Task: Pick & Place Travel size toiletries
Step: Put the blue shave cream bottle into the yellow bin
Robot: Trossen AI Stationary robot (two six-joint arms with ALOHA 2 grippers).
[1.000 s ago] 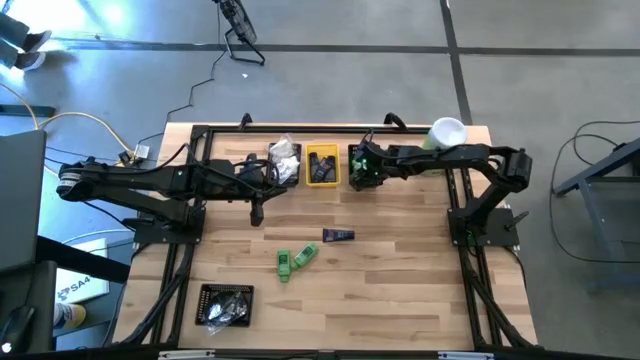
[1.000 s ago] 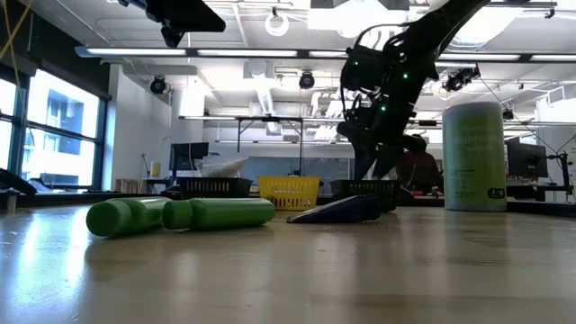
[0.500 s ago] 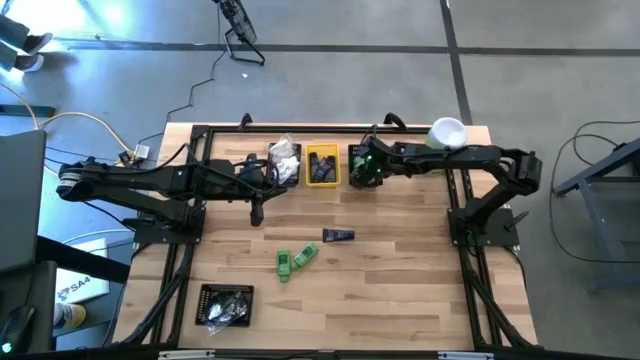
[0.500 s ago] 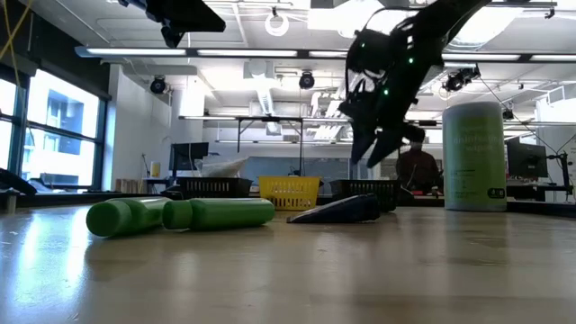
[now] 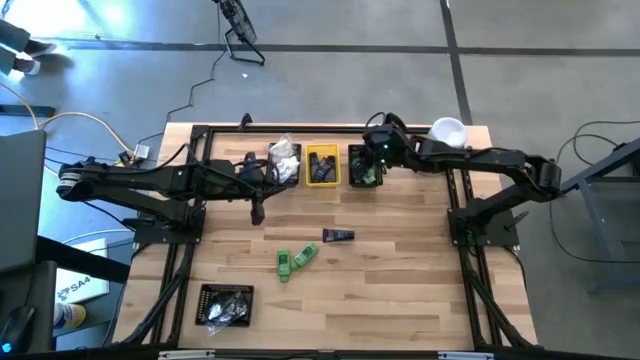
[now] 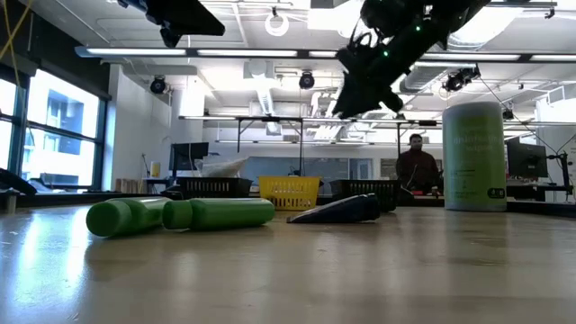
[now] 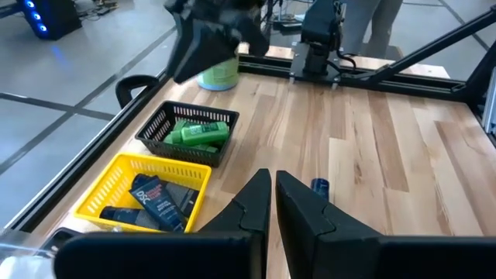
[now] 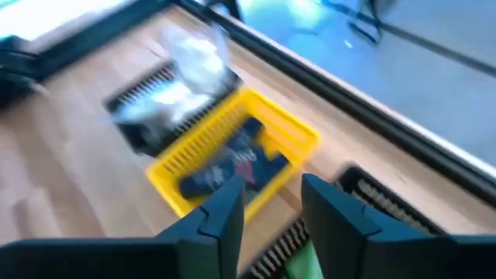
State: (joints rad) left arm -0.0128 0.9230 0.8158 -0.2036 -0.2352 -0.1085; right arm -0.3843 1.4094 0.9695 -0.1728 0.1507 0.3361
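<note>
While smooth, two green bottles [image 5: 294,260]

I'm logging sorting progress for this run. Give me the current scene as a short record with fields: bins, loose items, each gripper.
black bin by right arm: green bottles inside
yellow bin: dark blue tubes inside
bin with white packets: at table's far edge
black bin near front: holds mixed pieces, unclear which
loose on table: two green bottles, one dark blue tube
right gripper: raised above the bins, fingers apart, nothing between them
left gripper: shut, empty, waiting over the table's left part
</note>
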